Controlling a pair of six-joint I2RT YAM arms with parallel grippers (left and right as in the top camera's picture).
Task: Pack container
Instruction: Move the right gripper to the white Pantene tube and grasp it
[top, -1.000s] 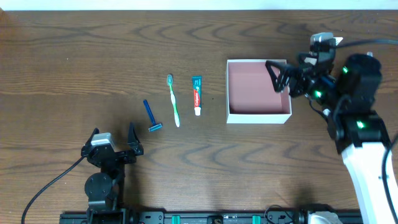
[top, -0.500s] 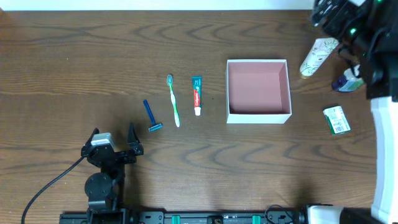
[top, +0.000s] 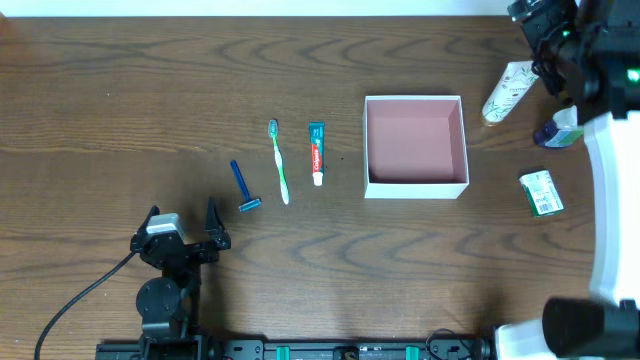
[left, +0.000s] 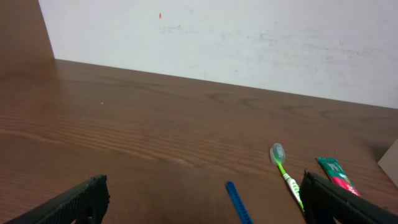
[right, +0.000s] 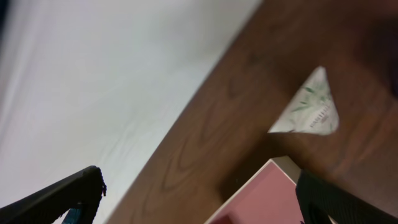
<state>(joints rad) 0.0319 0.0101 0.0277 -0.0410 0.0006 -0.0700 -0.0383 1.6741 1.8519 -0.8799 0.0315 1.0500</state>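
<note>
right gripper (right: 198, 180) hangs over the far right corner of the brown wood-grain table (top: 120, 110), its two black fingers spread wide with nothing between them. just under it, towards the robot, a white squeeze tube with a green leaf print (top: 507, 90) lies flat on the wood. a small bottle with a blue cap (top: 560, 132) sits near the tube, partly hidden by the white arm. a small green and white packet (top: 541, 192) lies further towards the robot. to the gripper's left and a little nearer the robot stands the square, shallow container with white walls and a dusty pink inside (top: 415, 188), open-topped, its pink floor in full view, close beside the squeeze tube but not touching it.

left gripper (top: 182, 215) sits low near the front edge, well apart from the container, its fingers likewise parted and holding nothing. ahead of it and to its right lie, side by side without touching, a blue razor (top: 243, 186), a green and white toothbrush (top: 279, 160) and a small green toothpaste tube with a red band (top: 317, 152), the last nearest the container.
</note>
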